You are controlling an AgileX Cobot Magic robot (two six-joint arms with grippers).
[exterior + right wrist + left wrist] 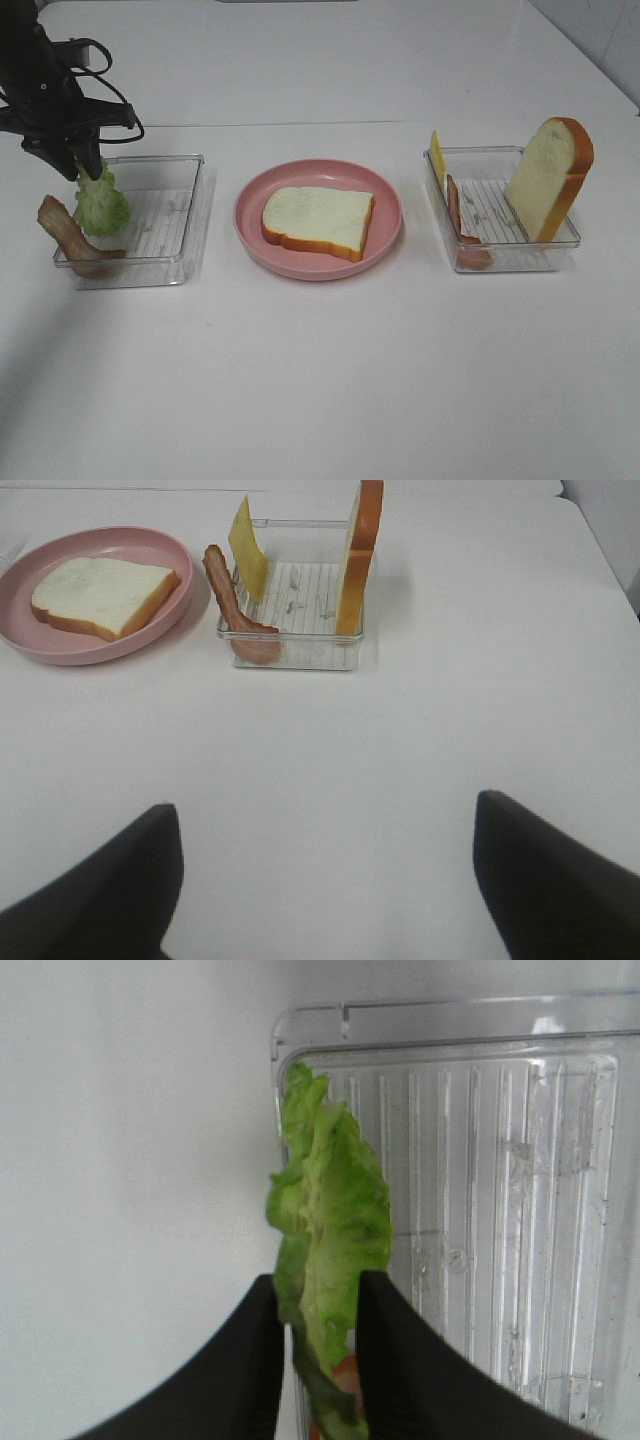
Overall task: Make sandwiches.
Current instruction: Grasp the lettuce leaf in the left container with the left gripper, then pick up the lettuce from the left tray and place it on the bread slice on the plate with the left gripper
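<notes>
My left gripper (85,168) is shut on the top edge of a green lettuce leaf (101,205) that hangs at the left side of the left clear tray (160,225). In the left wrist view the black fingers (255,1360) press the lettuce (330,1210) from both sides. A bread slice (318,220) lies flat on the pink plate (320,268) in the middle. The right tray (500,255) holds an upright bread slice (550,180), a yellow cheese square (437,155) and a bacon strip (462,215). My right gripper (325,880) stands open over bare table, well short of that tray (300,652).
Another bacon strip (68,235) leans over the left tray's front left corner, just below the lettuce. Each tray stands close beside the plate, with a narrow gap between them. White tabletop stretches in front of all three.
</notes>
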